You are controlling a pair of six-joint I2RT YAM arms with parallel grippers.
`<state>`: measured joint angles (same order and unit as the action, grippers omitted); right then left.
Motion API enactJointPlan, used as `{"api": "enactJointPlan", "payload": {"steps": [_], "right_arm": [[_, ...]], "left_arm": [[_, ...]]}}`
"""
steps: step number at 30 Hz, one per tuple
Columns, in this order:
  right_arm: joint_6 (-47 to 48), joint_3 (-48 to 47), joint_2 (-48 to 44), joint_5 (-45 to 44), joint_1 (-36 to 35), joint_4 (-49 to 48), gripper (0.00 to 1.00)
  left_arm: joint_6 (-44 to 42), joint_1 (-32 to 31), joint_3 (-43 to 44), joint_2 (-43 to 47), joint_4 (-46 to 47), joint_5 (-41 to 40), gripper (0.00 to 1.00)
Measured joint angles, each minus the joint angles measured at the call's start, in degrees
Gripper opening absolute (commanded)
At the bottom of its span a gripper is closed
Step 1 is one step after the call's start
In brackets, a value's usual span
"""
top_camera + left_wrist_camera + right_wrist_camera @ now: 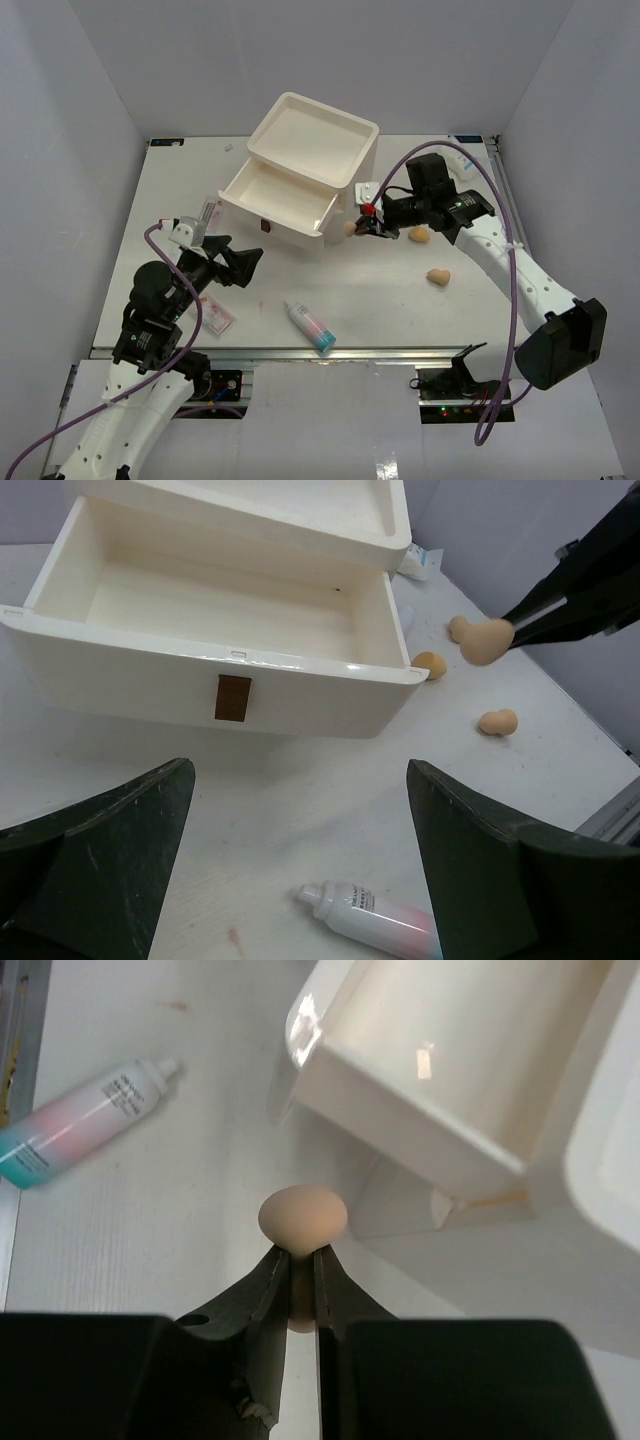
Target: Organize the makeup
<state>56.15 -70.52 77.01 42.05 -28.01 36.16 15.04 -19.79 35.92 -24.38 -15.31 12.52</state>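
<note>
Spread wide over the table, left gripper [300,770], white bottle [370,920] just beneath, open drawer [220,610] straight ahead. Beyond, right gripper [300,1260] clamped on a tan sponge [303,1220], raised beside the drawer's corner. Loose sponges [438,276] behind its fingers.

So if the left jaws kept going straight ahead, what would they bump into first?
Most likely the front of the pulled-out drawer, near its brown handle; the open left jaws aim straight at it, though height is hard to judge.
</note>
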Motion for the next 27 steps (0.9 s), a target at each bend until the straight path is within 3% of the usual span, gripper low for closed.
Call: {"api": "enactJointPlan", "payload": {"steps": [9,13,16,21,27], "right_arm": [[-20.99,-18.30,8.31,0.69,-5.47,-8.54,0.08],[-29.96,-21.02,14.02,-1.34,-6.57,-13.49,0.17],[-34.30,-21.03,16.74,-4.11,-7.73,-15.08,0.26],[-38.11,-21.03,19.60,-8.59,-9.77,-16.78,0.67],[-39.74,-21.02,19.45,-10.60,-10.10,-17.54,0.74]], "left_arm": [[0.28,0.00,-0.47,0.44,0.59,1.50,0.98],[0.46,0.00,-0.67,0.57,0.67,1.78,0.98],[0.48,0.00,-0.68,0.57,0.75,1.95,0.98],[0.51,0.00,-0.68,0.45,0.79,2.86,0.98],[0.72,0.00,-0.73,0.42,1.15,4.59,0.98]]}}
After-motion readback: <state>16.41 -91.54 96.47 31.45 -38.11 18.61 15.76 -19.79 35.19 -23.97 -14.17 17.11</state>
